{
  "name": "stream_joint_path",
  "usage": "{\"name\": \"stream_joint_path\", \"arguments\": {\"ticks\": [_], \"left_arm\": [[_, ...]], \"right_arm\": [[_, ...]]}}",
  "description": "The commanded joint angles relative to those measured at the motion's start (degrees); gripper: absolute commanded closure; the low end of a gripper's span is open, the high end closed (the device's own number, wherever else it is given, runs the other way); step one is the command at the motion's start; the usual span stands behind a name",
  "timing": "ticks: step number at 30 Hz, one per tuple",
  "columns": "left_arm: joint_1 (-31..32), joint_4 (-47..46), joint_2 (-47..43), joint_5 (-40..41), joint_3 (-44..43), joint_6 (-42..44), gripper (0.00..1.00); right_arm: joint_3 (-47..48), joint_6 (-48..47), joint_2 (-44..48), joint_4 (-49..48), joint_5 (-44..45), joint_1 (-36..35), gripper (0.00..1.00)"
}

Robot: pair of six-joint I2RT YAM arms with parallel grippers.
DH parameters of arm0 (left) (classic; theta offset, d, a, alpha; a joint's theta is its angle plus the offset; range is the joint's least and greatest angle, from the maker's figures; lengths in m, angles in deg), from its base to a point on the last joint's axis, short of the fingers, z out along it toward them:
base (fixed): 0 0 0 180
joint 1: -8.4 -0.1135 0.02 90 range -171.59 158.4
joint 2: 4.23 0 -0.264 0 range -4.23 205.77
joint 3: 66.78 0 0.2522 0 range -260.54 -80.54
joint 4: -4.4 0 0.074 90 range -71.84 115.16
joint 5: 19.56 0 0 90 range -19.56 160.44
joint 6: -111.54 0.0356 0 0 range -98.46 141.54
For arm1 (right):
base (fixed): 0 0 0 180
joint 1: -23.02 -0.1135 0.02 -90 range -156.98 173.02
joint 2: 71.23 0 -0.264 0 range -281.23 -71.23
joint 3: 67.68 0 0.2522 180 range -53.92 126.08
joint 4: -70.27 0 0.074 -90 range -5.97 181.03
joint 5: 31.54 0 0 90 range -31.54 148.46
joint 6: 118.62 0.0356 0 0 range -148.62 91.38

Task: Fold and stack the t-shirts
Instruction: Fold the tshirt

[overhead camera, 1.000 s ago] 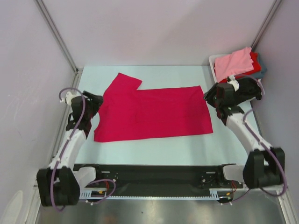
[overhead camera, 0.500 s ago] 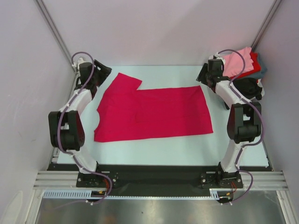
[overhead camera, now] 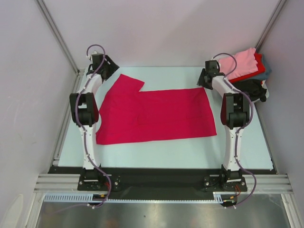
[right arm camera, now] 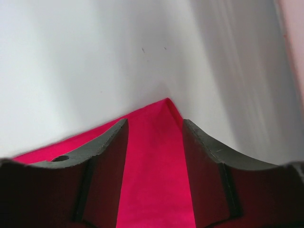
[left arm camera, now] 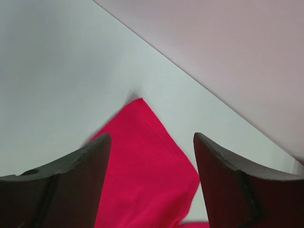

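In the top external view the table (overhead camera: 166, 149) is seen to carry the crimson t-shirt (overhead camera: 156, 116), which is spread flat across its middle with one sleeve (overhead camera: 128, 81) pointing to the far left and one lengthwise fold already made. The pile of other t-shirts (overhead camera: 243, 64) is heaped at the far right corner, just beside the right arm. Both arms are stretched out to the far edge of the cloth. In the left wrist view the left fingers (left arm camera: 71, 175) are held wide apart with the sleeve tip lying between them and nothing gripped. In the right wrist view the right fingers (right arm camera: 102, 166) are likewise spread, astride the far right corner (right arm camera: 164, 111) of the shirt; whether the cloth is touched cannot be told. The chief risk is judged to be an uneven pick: if only one side is caught, the shirt would be dragged askew and the fold laid crooked. A miss is also possible, since thin cloth lying flat can be closed over too high, or pressed hard into the table if approached too low. The sleeve tip is a small target and could slip free once lifted. Lastly, the pile could be brushed and toppled by the right arm as it is drawn back.
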Motion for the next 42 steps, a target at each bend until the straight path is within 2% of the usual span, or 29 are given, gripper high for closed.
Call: {"name": "stream_joint_path", "arguments": {"ticks": [1,9,12,16,20,24,35,40,42], "left_arm": [[0.05,5.70,4.77,0.34,-8.28,3.11,0.25],[-0.04,4.56,8.57,-0.36,-10.22,1.88,0.26],[-0.04,4.56,9.89,0.07,-10.67,2.14,0.30],[-0.04,4.73,11.03,-0.01,-10.76,2.50,0.31],[-0.04,4.82,12.18,0.86,-11.11,2.67,0.31],[-0.13,5.08,12.79,3.50,-11.72,3.99,0.31],[0.40,7.89,14.72,-1.77,-12.52,3.38,0.33],[0.57,7.81,15.08,-2.83,-12.77,2.94,0.49],[0.58,7.63,15.08,-3.26,-12.78,3.29,0.51]], "right_arm": [[5.36,-1.49,-3.07,4.14,1.39,-0.30,0.46],[7.92,-2.28,-6.15,5.55,1.13,-0.04,0.54],[8.27,-2.54,-6.68,5.47,0.69,-0.39,0.57],[8.71,-3.33,-7.38,5.82,0.87,-0.83,0.70],[8.53,-3.33,-7.38,5.47,0.61,-1.00,0.75],[8.27,-2.98,-7.03,5.12,-0.80,-1.18,0.75],[7.74,-2.89,-5.80,5.03,-2.74,-1.36,0.76],[7.39,-2.72,-5.36,5.03,-3.44,-1.27,0.77],[7.39,-2.63,-5.36,4.94,-3.79,-1.18,0.78]]}}
